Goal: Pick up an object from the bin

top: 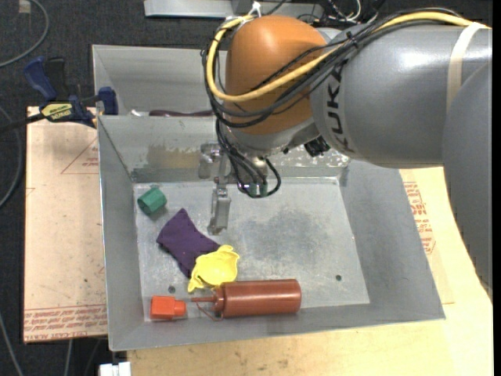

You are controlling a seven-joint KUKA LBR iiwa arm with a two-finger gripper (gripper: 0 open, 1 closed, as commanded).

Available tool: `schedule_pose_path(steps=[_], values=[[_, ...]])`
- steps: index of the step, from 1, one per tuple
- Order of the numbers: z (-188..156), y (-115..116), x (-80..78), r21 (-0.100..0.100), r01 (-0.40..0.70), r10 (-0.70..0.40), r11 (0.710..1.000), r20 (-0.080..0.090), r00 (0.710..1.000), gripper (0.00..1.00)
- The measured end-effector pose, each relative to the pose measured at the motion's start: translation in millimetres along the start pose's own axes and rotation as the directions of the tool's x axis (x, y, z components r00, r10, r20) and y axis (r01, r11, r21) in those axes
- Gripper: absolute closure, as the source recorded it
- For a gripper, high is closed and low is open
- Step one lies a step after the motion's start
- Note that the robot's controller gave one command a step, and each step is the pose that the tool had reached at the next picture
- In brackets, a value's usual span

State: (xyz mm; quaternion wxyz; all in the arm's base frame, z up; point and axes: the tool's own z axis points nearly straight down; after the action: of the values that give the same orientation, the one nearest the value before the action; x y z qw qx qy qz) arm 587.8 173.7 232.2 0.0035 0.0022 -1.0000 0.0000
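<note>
The arm [407, 84] is cut off by the right edge, and part of the back wall of the bin [156, 77] is hidden behind the orange cover [270, 69] and the cables [213, 77] looped round it. The upper part of the gripper [219, 222] is lost under that cover, so how it is mounted cannot be seen. One corner of the purple cloth [182, 240] is overlapped by a crumpled yellow thing [213, 267] (its kind cannot be told), and the thin tip of the brown bottle [262, 298] can be made out.
</note>
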Motion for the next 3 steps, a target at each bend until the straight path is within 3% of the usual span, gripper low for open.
schedule_pose_path(steps=[1,2,3], values=[[-5.1,-0.9,-1.3,-0.001,-0.003,0.003,1.0,0.008,1.0,0.0],[27.7,-3.0,10.7,-0.002,0.048,-0.048,0.999,0.013,0.999,0.0],[88.2,3.9,23.5,-0.001,0.129,-0.129,0.992,0.011,0.992,0.0]])
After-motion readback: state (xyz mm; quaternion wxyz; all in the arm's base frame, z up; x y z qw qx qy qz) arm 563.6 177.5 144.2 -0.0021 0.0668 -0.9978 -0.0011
